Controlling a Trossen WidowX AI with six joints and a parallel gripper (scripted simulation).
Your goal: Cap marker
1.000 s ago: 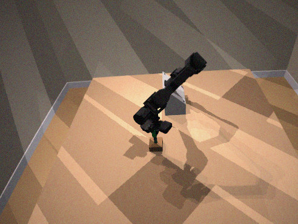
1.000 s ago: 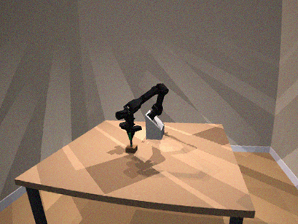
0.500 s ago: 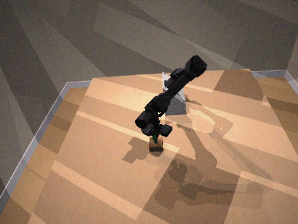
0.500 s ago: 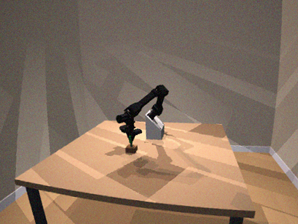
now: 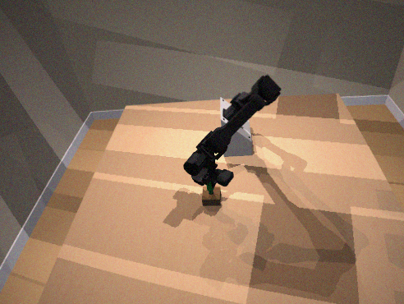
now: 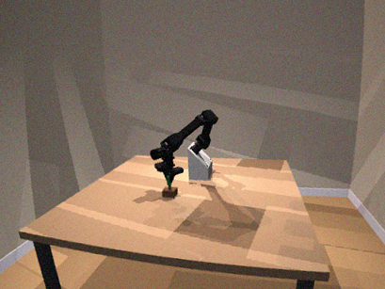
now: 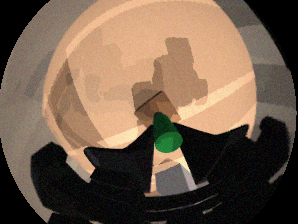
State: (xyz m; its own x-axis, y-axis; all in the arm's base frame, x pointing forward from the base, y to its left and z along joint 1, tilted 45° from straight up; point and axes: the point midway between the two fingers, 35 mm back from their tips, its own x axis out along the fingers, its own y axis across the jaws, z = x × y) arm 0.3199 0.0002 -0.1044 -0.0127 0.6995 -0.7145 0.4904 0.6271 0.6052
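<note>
Cap sits on the marker in the block; your end effector clamps it; release and retreat remain.

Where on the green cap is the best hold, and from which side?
Across the round sides of the cap, coming straight down from above: it stands upright over the holder block, and the gripper is shut on it that way.
</note>
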